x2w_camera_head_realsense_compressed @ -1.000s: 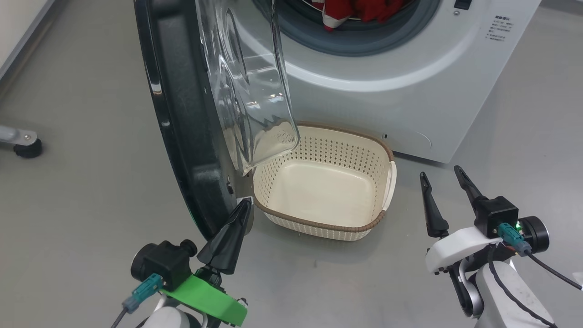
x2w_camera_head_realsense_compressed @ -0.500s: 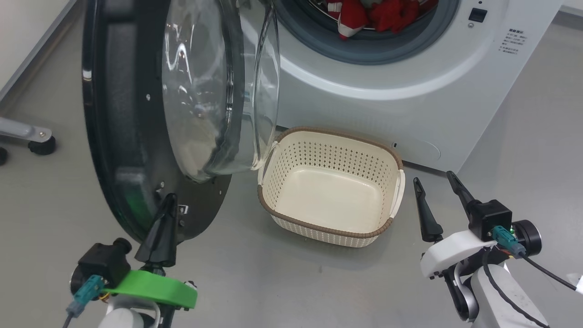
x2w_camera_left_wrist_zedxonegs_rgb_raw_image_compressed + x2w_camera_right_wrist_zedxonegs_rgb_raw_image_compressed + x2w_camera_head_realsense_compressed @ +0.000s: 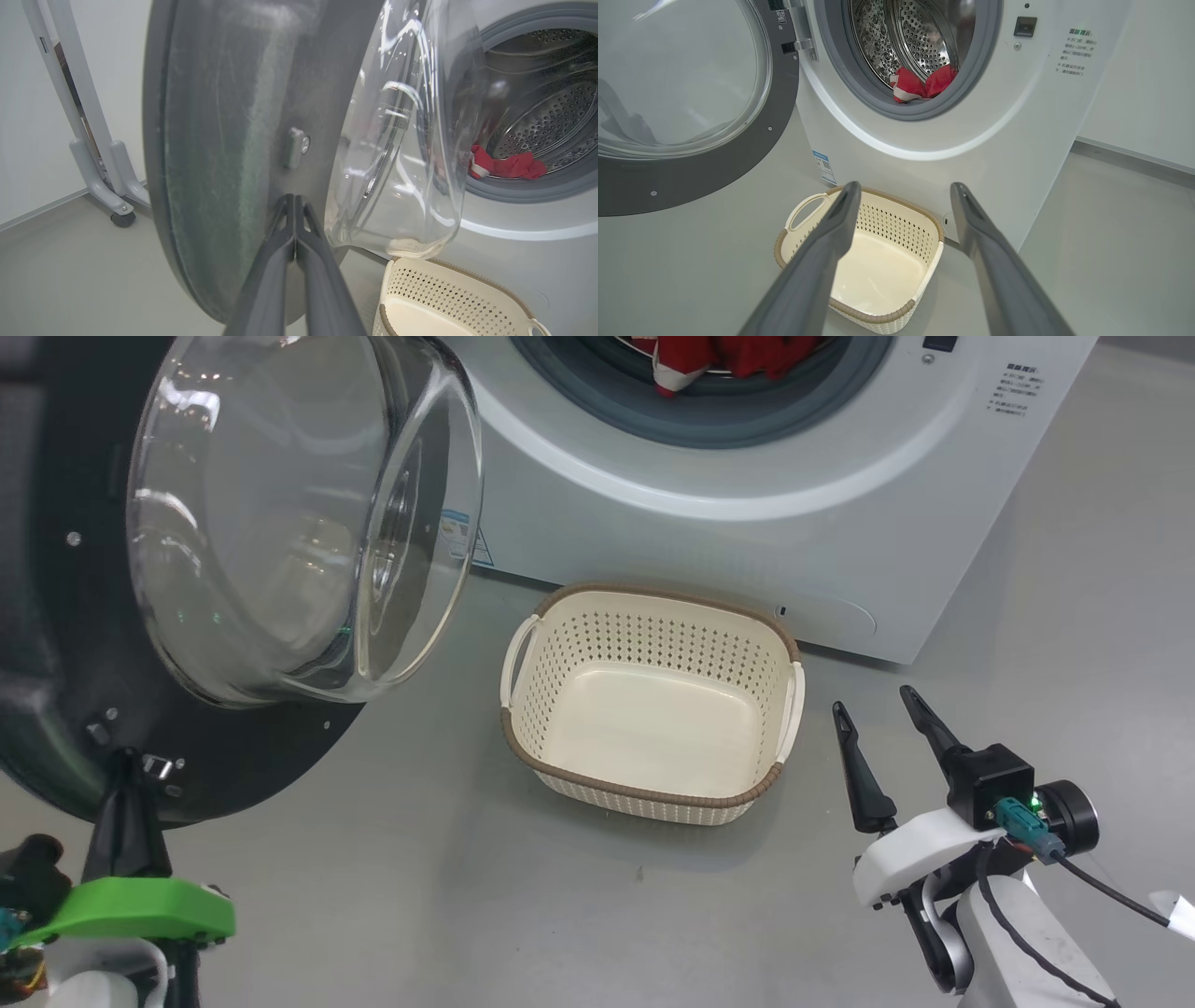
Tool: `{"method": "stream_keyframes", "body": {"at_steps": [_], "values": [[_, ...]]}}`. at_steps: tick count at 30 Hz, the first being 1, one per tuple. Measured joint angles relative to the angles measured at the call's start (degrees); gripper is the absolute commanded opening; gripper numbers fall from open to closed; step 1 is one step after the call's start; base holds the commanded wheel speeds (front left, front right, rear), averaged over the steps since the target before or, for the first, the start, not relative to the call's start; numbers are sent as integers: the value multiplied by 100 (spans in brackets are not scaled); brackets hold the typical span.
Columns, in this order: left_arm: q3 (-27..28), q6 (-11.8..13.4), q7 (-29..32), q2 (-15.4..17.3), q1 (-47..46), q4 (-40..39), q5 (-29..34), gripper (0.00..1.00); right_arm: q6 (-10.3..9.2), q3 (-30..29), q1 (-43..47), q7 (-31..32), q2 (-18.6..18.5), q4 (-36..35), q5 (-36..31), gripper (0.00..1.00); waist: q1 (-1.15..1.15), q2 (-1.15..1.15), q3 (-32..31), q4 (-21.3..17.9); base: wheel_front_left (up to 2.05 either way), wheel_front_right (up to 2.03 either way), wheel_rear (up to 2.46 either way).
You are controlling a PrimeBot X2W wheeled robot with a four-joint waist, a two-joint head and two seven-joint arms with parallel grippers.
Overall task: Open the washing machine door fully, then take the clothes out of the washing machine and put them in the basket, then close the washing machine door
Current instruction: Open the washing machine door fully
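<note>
The washing machine door (image 3: 56,644), black-rimmed with a bulging glass bowl, stands swung wide to the left of the white washing machine (image 3: 747,523). My left gripper (image 3: 121,761) is shut, and its tips rest against the door's inner black face (image 3: 224,116), just below the latch. Red clothes (image 3: 719,355) with white trim lie at the drum's front lip (image 3: 920,84). The cream basket (image 3: 653,795) sits empty on the floor below the port. Right of the basket, my right gripper (image 3: 872,700) hovers open and empty, pointing at the machine (image 3: 906,186).
A grey wheeled stand leg (image 3: 107,186) stands against the wall behind the door. A small blue label (image 3: 457,532) is on the machine's lower left front. Grey floor stretches in front of the basket and to the machine's right.
The door has swung further open to the left, and my shut left gripper has gone left with it, tips still on its inner face. The right gripper has hardly moved.
</note>
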Motion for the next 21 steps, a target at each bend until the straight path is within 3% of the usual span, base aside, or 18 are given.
{"method": "stream_keyframes", "body": {"at_steps": [11, 21], "values": [[472, 116, 0, 364, -557, 531, -36, 0, 40, -87, -112, 0, 0, 7, -34, 100, 0, 0, 166, -307, 0, 0, 0], [599, 116, 0, 421, -687, 849, -25, 0, 59, -138, -126, 0, 25, 20, -34, 100, 0, 0, 138, -473, 0, 0, 0]]}}
